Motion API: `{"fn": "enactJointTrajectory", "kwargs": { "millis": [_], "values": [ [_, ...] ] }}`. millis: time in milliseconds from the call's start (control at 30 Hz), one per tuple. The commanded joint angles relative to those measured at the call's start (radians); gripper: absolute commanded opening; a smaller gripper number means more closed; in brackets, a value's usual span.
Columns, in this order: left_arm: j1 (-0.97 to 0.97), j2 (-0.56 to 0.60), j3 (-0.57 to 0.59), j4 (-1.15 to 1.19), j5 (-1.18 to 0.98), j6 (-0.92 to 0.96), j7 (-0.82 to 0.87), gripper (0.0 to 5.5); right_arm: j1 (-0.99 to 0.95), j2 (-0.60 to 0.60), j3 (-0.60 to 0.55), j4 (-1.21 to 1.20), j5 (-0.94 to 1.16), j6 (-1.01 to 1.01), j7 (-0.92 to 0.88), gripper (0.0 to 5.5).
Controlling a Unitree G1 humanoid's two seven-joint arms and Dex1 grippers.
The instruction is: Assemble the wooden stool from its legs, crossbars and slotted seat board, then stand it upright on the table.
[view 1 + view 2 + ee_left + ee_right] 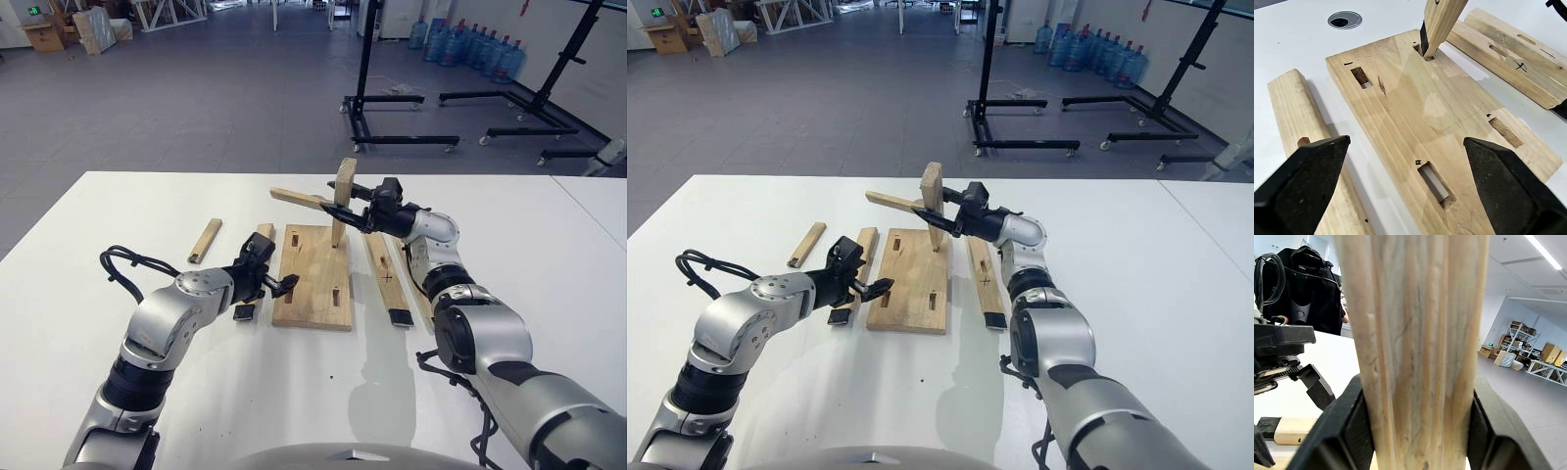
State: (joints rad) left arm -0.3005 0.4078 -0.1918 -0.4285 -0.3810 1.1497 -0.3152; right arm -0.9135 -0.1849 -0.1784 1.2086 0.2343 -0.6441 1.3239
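Observation:
The slotted seat board (313, 279) lies flat on the white table. One wooden leg (343, 199) stands upright in the board's far right slot (1425, 53), with a crossbar (297, 199) sticking out of it to the left. My right gripper (340, 211) is shut on this leg, and its fingers (1347, 431) press the wood (1415, 352) from both sides. My left gripper (275, 284) hovers open at the board's left edge, its fingertips (1303, 191) spread above the board (1440, 122) and the loose leg (1293, 112) beside it.
Two more legs (384, 266) with a black end cap (400, 318) lie right of the board. A short wooden piece (205, 240) lies farther left. A cable grommet (1345, 20) is set into the table. Black stands (397, 117) are on the floor beyond.

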Motion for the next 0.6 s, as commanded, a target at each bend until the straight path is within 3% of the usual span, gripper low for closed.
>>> {"fn": "enactJointTrajectory", "kwargs": {
  "millis": [33, 467, 600],
  "values": [
    [0.012, 0.0, -0.003, -0.004, 0.012, -0.011, -0.003, 4.27, 0.002, 0.01, -0.002, 0.013, 0.001, 0.02, 0.013, 2.06],
    [0.016, -0.005, -0.001, -0.005, 0.018, -0.015, -0.001, 4.27, 0.051, -0.059, 0.016, 0.001, 0.009, 0.27, 0.171, 2.06],
    [0.015, -0.008, 0.001, -0.004, 0.02, -0.017, -0.001, 4.27, 0.047, -0.078, 0.085, 0.015, -0.064, 0.348, 0.106, 2.06]
  ]
}}
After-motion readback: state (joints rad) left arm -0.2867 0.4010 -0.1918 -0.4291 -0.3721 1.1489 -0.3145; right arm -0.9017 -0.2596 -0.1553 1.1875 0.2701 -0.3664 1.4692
